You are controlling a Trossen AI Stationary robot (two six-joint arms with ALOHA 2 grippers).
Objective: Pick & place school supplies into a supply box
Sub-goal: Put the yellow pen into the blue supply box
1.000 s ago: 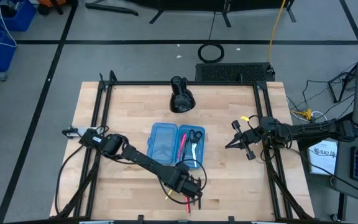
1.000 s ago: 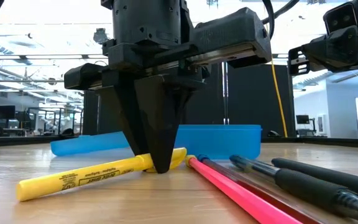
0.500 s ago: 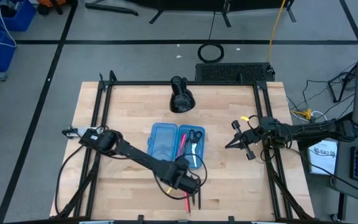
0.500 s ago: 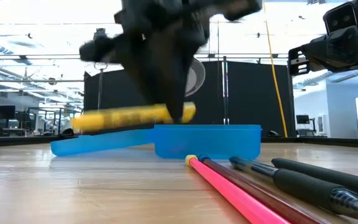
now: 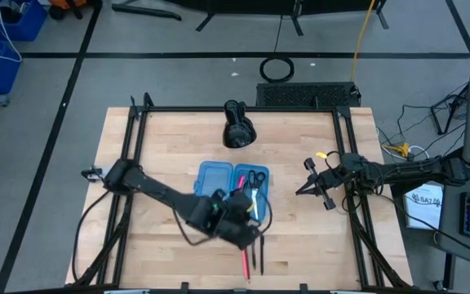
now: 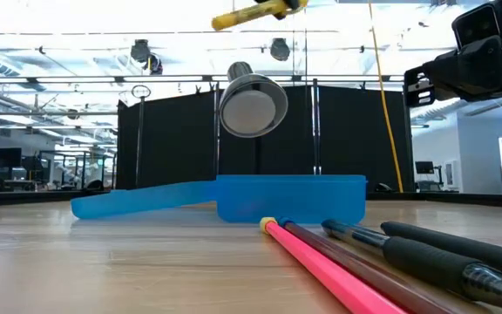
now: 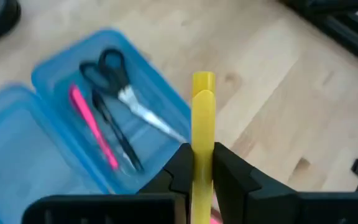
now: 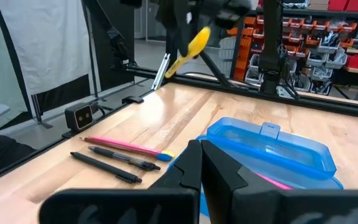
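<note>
My left gripper (image 7: 202, 163) is shut on a yellow marker (image 7: 202, 118) and holds it high over the table, beside the open blue supply box (image 5: 219, 184). The low view shows the marker (image 6: 255, 12) near the picture's top. The box's right half (image 7: 114, 118) holds black-handled scissors (image 7: 114, 78), a pink pen (image 7: 93, 127) and a black pen. A pink pencil (image 6: 321, 262) and black pens (image 6: 443, 253) lie flat on the table in front of the box. My right gripper (image 8: 201, 146) waits shut at the table's right side. My left gripper pinches the yellow marker's barrel (image 7: 202, 146) between its two fingers (image 7: 182, 168). The fingers slant downward, and one end of the marker (image 7: 203, 81) sticks out past the fingertips. The marker is lifted clear of the table and tilted (image 8: 188, 50).
A bulky black lamp-like object (image 5: 237, 126) stands behind the box toward the far edge. Black frame rails (image 5: 133, 163) run along the table's left and right sides. Bare wood lies left of the box (image 5: 161, 163) and between the box and my right gripper (image 5: 302, 189).
My left gripper has risen from the table with the yellow marker and gone toward the far edge, to the box, turning as it rose. The marker, which lay on the wood in front of the box, is now lifted clear and tilted.
</note>
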